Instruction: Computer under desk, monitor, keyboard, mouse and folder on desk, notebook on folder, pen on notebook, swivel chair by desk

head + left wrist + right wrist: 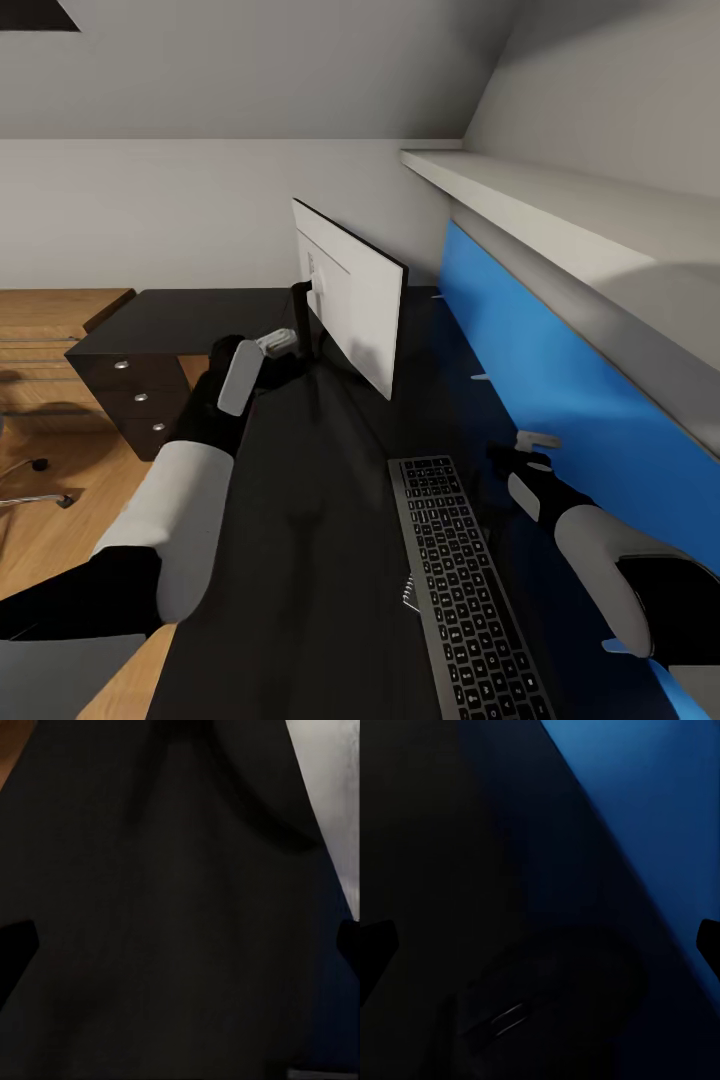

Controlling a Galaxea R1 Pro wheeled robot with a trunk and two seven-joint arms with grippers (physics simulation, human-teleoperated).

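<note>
Head view: monitor upright on worktop, keyboard near right claw; both claws' spread indeterminate, left claw included.

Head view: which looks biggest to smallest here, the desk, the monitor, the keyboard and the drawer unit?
1. The desk, by far the largest.
2. The monitor and the keyboard look alike; the keyboard lies nearer the camera, so I won't rank them.
3. The drawer unit, smallest, though farther off.
</note>
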